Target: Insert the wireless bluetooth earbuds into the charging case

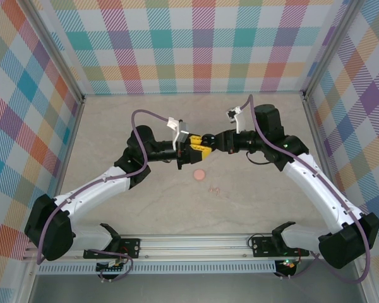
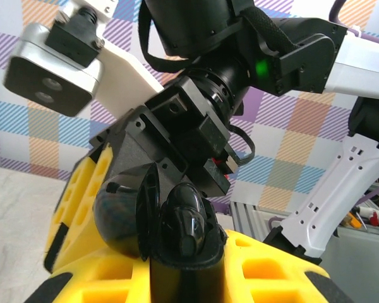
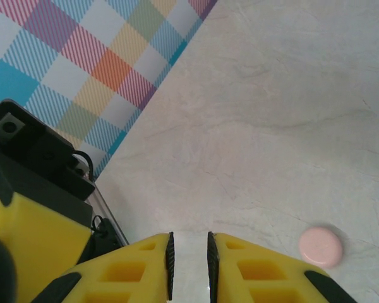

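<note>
— Holding the glossy black round charging case up off the pale marbled table, that's what the left gripper is doing. Its yellow fingers are pinching tight on the case, so the shell is facing the other arm.

— And the case is looking hinged apart to me, two dark domes side by side. I'm judging that's the point: one arm is presenting the sockets while the other is doing the fine work.

— What about the right gripper?

— Its yellow fingers are sitting almost together, with just a thin slit and bare table showing through. Nothing is riding between them. From above, the two grippers are meeting tip to tip over the middle of the table.

— So where are the buds?

— The tiny pale pink earbuds are lying on the table just beside the flat round pink case, on the arm-base side of the raised grippers. I'm not making out the black pair, and whether any are sitting inside the black case, I cannot tell.

— Then I'm reading this as mid-task, with the black case being steadied in the air and the pink set waiting below.
</note>
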